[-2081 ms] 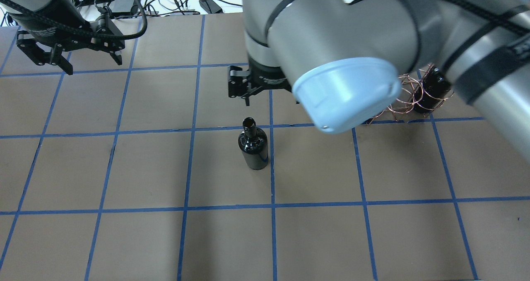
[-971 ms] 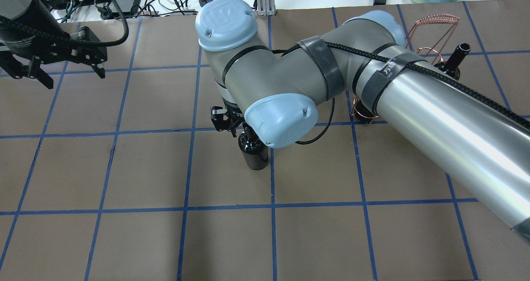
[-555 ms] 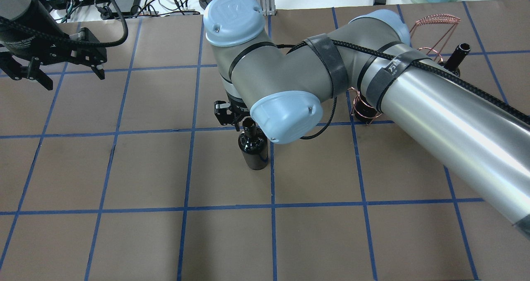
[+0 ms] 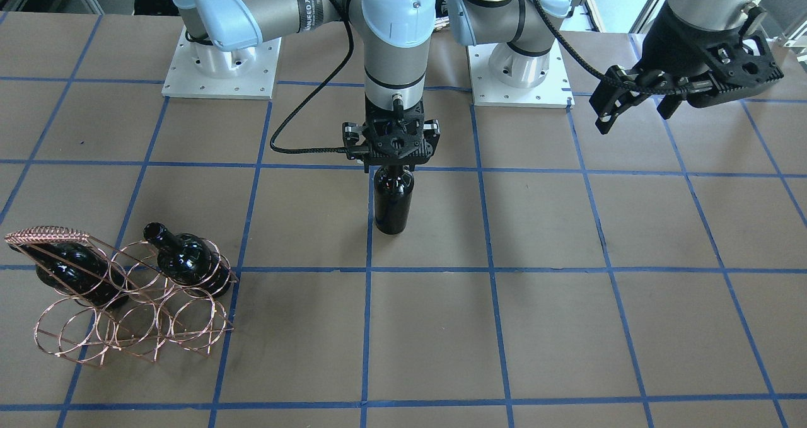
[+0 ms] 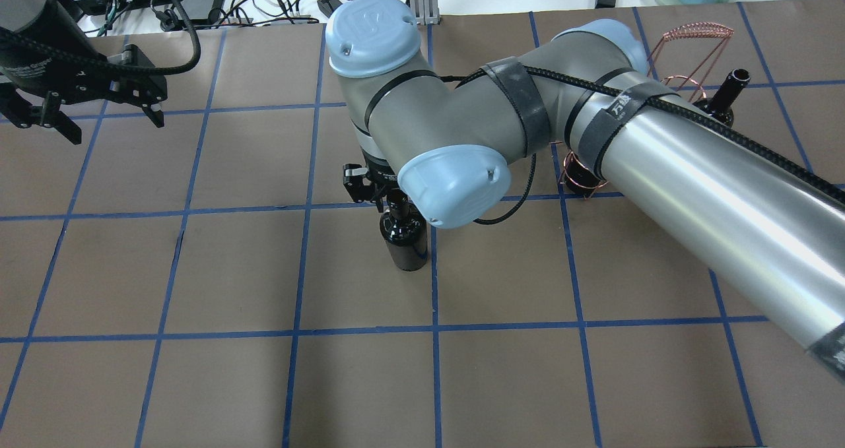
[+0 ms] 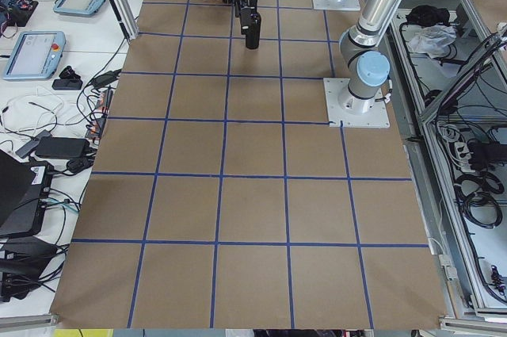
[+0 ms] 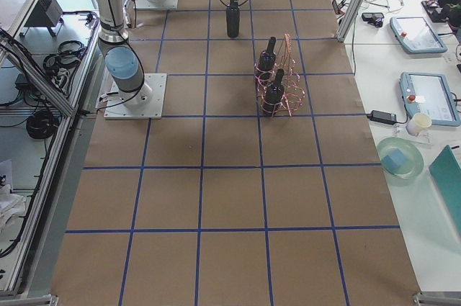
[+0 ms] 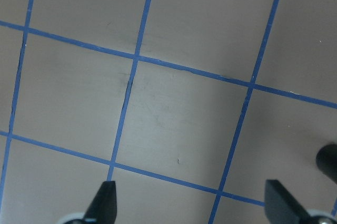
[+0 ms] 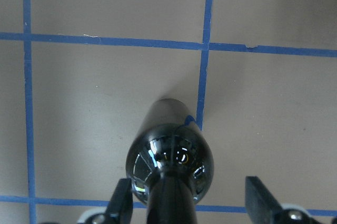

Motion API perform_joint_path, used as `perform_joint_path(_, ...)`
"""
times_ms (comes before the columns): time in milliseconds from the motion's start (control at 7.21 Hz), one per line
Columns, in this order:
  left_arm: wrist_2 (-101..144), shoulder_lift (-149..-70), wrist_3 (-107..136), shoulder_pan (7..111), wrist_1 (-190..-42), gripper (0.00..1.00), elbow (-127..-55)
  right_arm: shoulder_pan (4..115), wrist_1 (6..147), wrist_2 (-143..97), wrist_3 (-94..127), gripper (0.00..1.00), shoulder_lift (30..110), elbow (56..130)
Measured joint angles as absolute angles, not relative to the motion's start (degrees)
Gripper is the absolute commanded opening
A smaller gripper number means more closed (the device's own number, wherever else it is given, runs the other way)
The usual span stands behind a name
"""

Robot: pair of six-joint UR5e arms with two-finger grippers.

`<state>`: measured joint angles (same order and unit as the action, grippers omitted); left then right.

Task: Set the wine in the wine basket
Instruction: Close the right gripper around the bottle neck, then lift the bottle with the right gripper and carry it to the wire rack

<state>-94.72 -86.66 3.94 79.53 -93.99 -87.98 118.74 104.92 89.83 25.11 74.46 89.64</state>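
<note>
Spread and seemingly not yet touching glass, the right pincer point(image 9: 187, 195) straddles the neck of the wine point(image 4: 393, 204), upright on the table point(image 4: 567, 327) well apart from the wine basket point(image 4: 47, 233), ready to lift it by the neck; the left pincer point(image 4: 632, 109) hangs spread, out of the way.

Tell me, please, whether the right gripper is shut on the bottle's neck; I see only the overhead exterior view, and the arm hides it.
Observer: No. The right wrist view shows the right gripper open astride the neck of the wine, a clear gap at one finger.
Operator: Thank you. How full is the basket?
Observer: The front-facing view shows the wine basket holding one bottle at its handle end and another bottle at the other end.
</note>
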Motion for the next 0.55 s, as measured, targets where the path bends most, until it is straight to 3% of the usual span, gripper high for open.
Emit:
perform_joint_path(277, -94.7, -86.6, 3.1, 78.9, -94.0, 1.00, -88.0, 118.8, 104.8, 89.7, 25.2, 0.62, 74.4, 89.6)
perform_joint_path(416, -94.7, -86.6, 2.8, 78.7, -94.0, 1.00, -88.0, 118.8, 104.8, 89.4, 25.1, 0.50, 74.4, 89.6)
perform_joint_path(555, -94.7, -86.6, 2.7, 78.5, -94.1, 1.00, -88.0, 118.8, 104.9, 88.9, 25.0, 0.32, 74.4, 89.6)
